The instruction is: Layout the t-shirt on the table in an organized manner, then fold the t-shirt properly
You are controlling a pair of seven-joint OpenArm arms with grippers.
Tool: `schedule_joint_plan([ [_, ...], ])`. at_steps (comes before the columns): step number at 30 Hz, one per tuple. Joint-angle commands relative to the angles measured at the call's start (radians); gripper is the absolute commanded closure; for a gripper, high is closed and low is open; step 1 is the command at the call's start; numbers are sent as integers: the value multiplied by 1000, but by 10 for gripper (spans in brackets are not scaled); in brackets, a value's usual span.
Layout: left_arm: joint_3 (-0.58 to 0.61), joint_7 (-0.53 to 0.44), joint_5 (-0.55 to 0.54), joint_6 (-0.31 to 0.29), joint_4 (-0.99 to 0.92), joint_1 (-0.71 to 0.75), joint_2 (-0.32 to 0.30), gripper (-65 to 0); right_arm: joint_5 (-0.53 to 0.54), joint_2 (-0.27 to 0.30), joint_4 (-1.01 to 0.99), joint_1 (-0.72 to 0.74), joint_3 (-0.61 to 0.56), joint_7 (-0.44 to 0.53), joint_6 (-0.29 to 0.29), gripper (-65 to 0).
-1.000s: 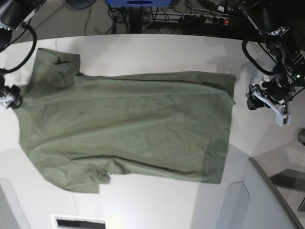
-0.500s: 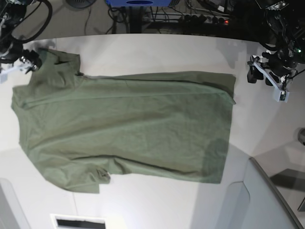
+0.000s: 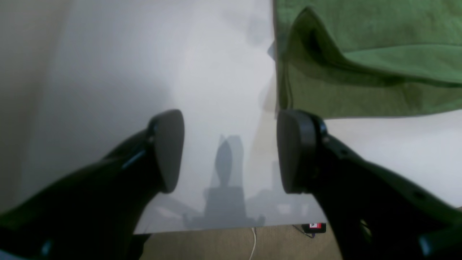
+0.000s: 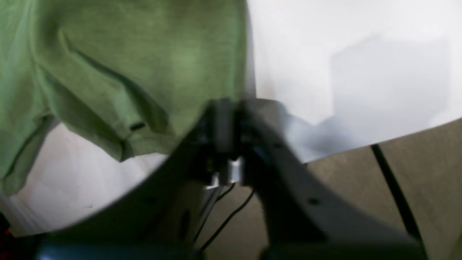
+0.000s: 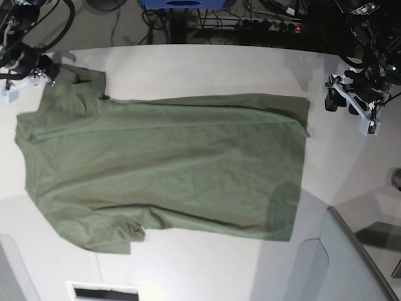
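Base view, near edge first: the t-shirt (image 5: 163, 166) lies spread flat on the white table (image 5: 188, 69), long axis running left to right in this view. Its lower sleeve sits close to the near edge, with a small turned-up fold at the corner. The hem faces the right side of the view; the collar end and second sleeve reach toward the far left corner. Fabric mostly smooth, with a few long creases across the body.

Left gripper (image 5: 351, 100) hangs above the table's right side, beyond the hem's far corner, apart from the cloth. Left wrist view: jaws stand well parted, nothing between the pads, only bare table (image 3: 202, 72) and the gripper's own shadow under them. A rumpled bit of the t-shirt (image 3: 368, 61) lies ahead and to one side of the left gripper (image 3: 227, 151); the nearer pad's tip sits just beside the cloth edge. There is no contact.

Right gripper (image 5: 31, 66) is at the far left corner, at the upper sleeve's edge. Right wrist view, blurred: the fingers of the right gripper (image 4: 227, 122) are drawn together with no gap showing. The t-shirt (image 4: 126, 65) sleeve hem lies directly ahead of the tips, beside bare table (image 4: 343, 54). Whether any fabric is pinched cannot be told.
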Motion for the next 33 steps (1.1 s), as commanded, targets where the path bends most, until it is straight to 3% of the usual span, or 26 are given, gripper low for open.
schedule_joint_plan([
  [1,-5,-17,-9,-1,14,-8,-16,-390,11,15,16,19,1,7,4,-2],
  [7,-5,-17,-9,-1,14,-11,-16,-390,11,34,56,139,-1,-88,4,-2],
  [12,-5,-17,-8,-1,12,-11,-16,-390,5,45,54,331,-10,-165,3,-6],
  [15,-5,-17,-5,-1,12,-11,-16,-390,5,73,-9,437,-108,-149,1,-6],
  [26,-5,-17,-3,-1,12,-7,-18,-390,5,142,-449,670,-385,162,0,-8],
  [33,-5,-17,-3,-1,12,-7,-18,-390,5,140,-572,705,-432,308,0,-8],
])
